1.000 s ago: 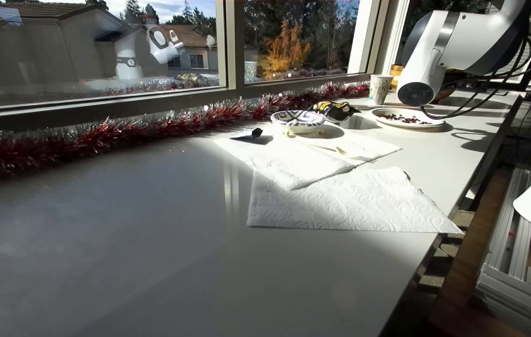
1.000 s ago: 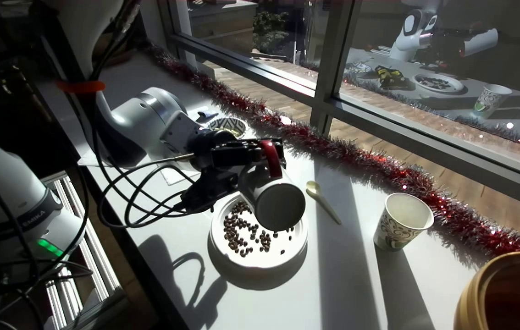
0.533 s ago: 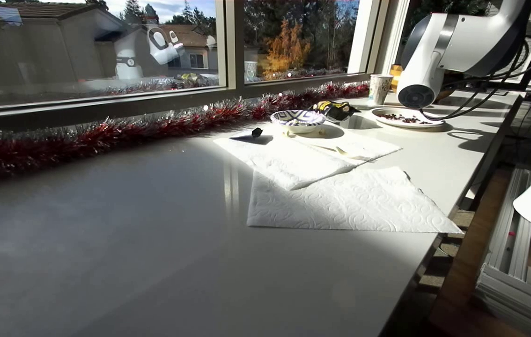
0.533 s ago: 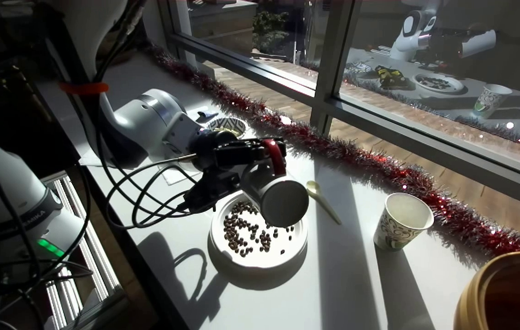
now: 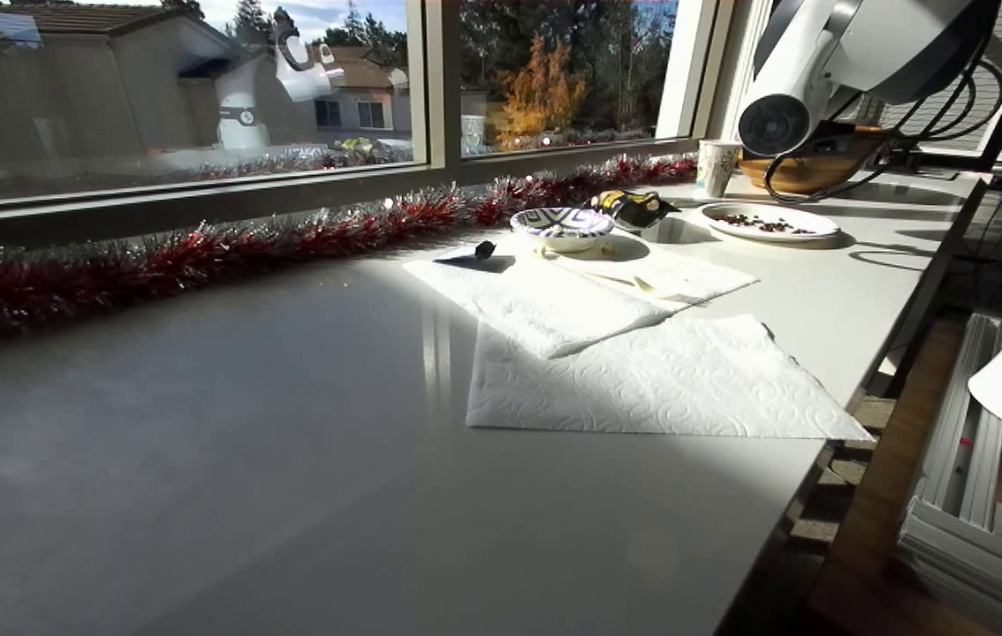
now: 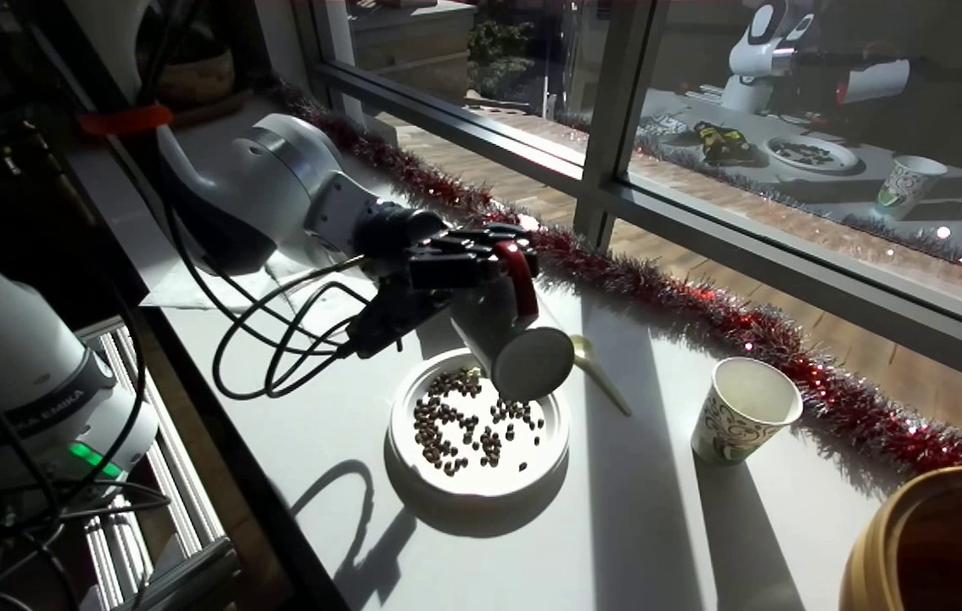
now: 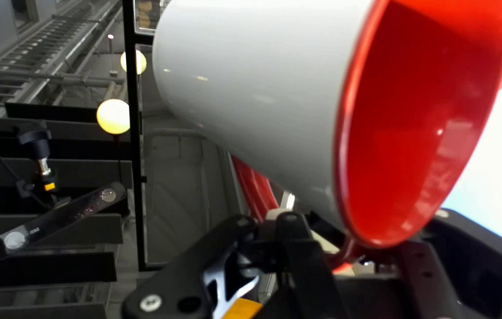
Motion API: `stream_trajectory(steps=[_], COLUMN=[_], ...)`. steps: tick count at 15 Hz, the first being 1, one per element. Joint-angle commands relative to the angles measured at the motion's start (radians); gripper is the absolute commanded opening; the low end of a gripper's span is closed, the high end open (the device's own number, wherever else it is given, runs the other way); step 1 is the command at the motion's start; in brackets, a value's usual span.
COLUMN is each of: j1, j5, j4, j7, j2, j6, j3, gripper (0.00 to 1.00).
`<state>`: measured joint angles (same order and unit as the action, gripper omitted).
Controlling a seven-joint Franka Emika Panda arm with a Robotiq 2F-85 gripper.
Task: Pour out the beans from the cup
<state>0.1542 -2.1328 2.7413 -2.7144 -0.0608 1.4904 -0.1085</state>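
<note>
Evidently clasps the cup (image 6: 511, 335) in the gripper (image 6: 498, 255) by its red handle (image 6: 520, 284), tipped sideways, aloft, over or beside the plate (image 6: 481, 485) of beans (image 6: 490, 447): cannot tell which. Could swivel on so narrow a hold and fling stray beans past the plate; shows none in the visible inside (image 7: 415, 133), perhaps already emptied. Might clip the plate if lowered.

Red-and-silver tinsel (image 5: 289, 237) along a window (image 5: 439, 88), patterned paper cup (image 6: 735, 416), pale spoon (image 6: 601, 377), white paper towels (image 5: 651, 380)

In an exterior view, the arm (image 6: 288, 182) is extended from ten o'clock; the gripper (image 6: 508, 253) is clamped, pointed just past three.
</note>
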Motion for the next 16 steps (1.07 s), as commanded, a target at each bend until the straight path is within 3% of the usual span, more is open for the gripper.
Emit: stream_trajectory(steps=[1, 8, 16], j1=[-0.002, -0.013, -0.012], j5=[0.079, 0.191, 0.228], j4=[0.015, 0.014, 0.004], j7=[-0.018, 0.017, 0.072], j2=[0.164, 0.399, 0.527], j6=[0.14, 0.472, 0.857], j3=[-0.01, -0.077, -0.186], gripper=[0.02, 0.02, 0.02])
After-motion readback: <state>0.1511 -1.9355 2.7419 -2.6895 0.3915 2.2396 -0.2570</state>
